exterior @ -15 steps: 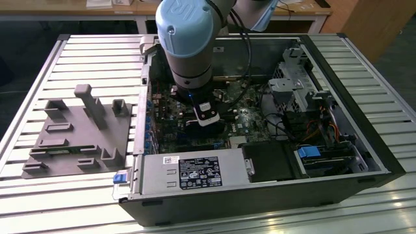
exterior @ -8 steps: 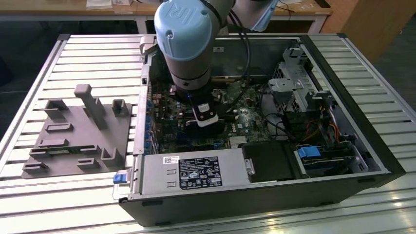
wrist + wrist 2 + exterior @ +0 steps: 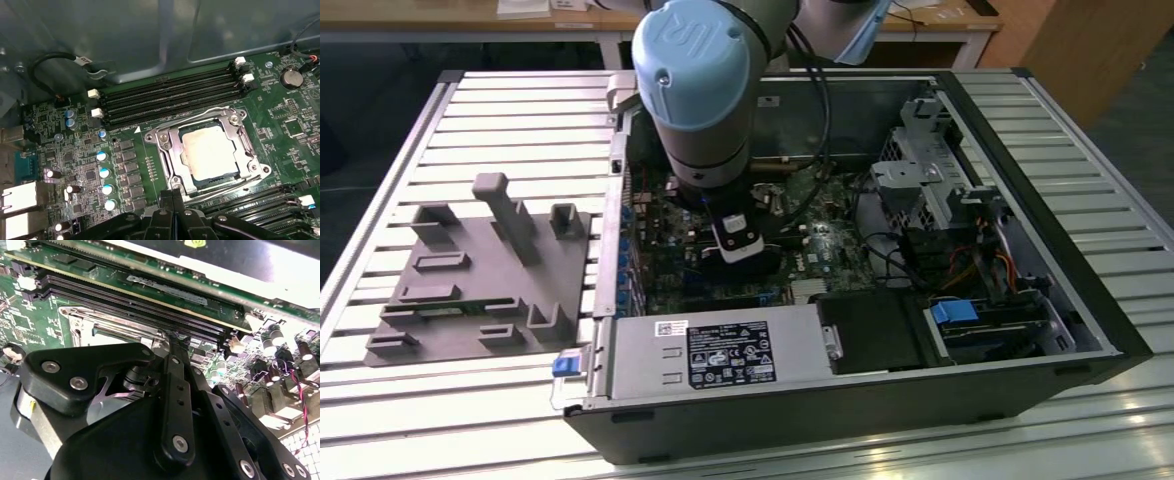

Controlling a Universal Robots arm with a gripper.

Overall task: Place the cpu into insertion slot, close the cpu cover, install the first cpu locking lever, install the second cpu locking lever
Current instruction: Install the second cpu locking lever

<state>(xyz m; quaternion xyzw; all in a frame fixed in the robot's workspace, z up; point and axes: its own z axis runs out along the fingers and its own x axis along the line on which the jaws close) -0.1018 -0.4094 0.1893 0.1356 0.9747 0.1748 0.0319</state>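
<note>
tool (image 3: 172,197) fingers together, empty, beside cpu cover (image 3: 172,150) | cover down over cpu (image 3: 209,152)

Robotics lab or workshop, open black desktop computer case (image 3: 854,400) on a ribbed grey metal bench (image 3: 507,130), grey moulded fixture plate (image 3: 480,290), wooden desks (image 3: 560,20) behind.

cpu (image 3: 209,151) seated in insertion slot (image 3: 176,176), cpu cover (image 3: 248,150) closed over it, gripper (image 3: 172,197) just beside
</note>
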